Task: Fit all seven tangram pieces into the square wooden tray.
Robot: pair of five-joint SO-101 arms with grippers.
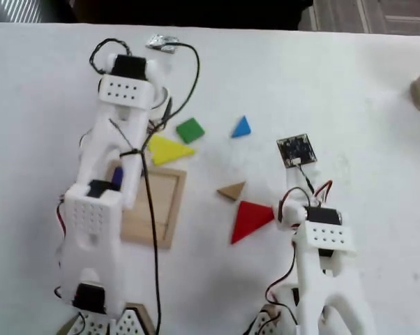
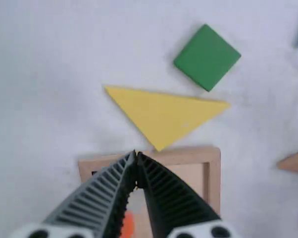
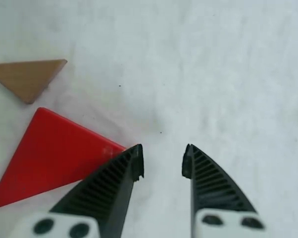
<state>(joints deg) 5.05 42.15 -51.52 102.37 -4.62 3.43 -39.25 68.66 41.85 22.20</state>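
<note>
The left gripper [image 2: 135, 157] is held over the tray [image 2: 214, 171], jaws closed on nothing. An orange piece [image 2: 128, 224] is glimpsed in the tray beneath them. The yellow triangle [image 2: 164, 115] is laid with one corner at the tray's far rim; contact cannot be told. The green square [image 2: 207, 57] is set just beyond it, apart. The blue triangle [image 1: 242, 127] and brown triangle [image 3: 27, 77] are spread out, with bare table between. One corner of the red triangle [image 3: 50, 153] is overlapped by a finger of the right gripper [image 3: 162, 161], whose jaws are parted and empty over bare table.
</note>
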